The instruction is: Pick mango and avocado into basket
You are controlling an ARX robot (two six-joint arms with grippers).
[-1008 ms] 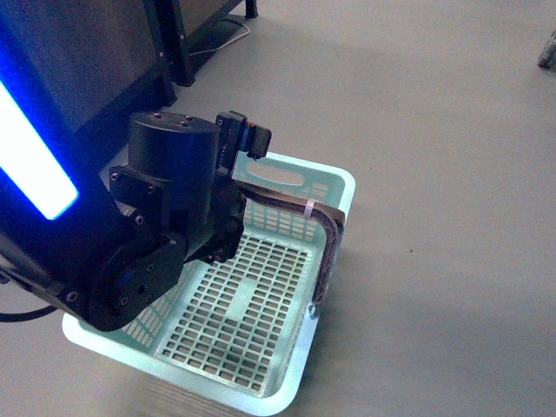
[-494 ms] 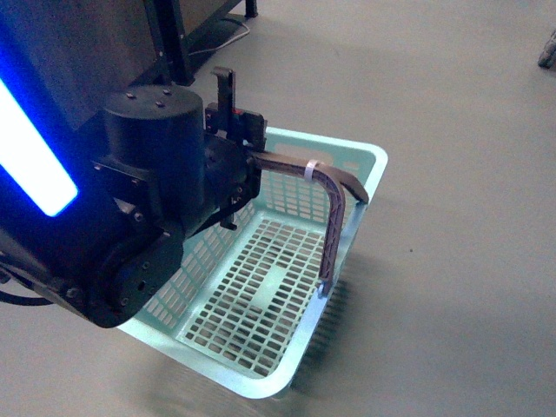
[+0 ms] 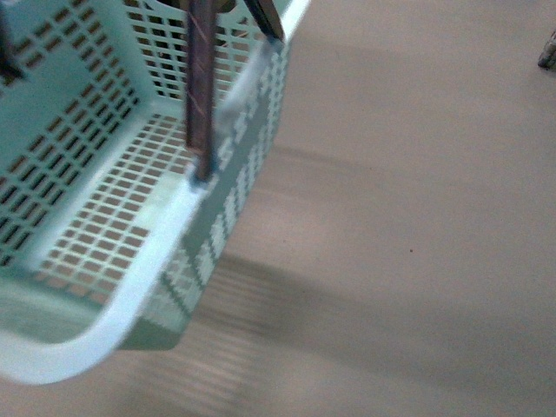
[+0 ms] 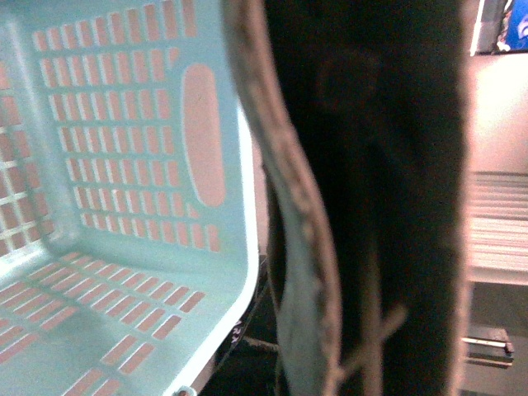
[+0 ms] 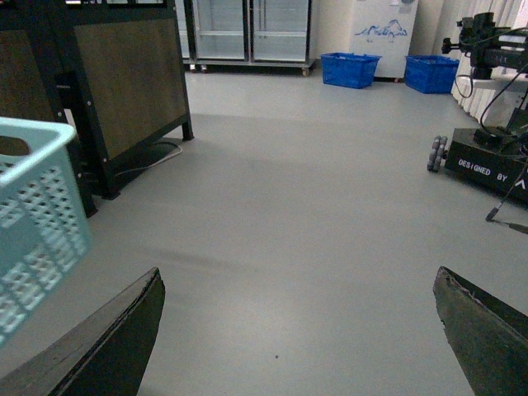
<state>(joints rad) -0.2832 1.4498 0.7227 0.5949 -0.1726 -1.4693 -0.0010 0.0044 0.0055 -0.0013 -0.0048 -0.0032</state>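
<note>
Lifted since earlier, the pale teal lattice plastic basket (image 3: pixel 104 330) hangs above smooth grey floor (image 3: pixel 417 217); right pincer (image 5: pixel 297 330) gapes apart, left pincer (image 4: pixel 388 165) grip unclear; blue plastic crates (image 5: pixel 351 69) stand far off.

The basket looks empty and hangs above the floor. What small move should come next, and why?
Probably steady the basket by its handle before anything else: it looks blurred with motion in the front view, it holds no fruit, and the open right gripper faces only floor, with no fruit in view.

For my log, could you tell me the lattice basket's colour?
The rectangular plastic basket is pale teal, clearest in front view.
</note>
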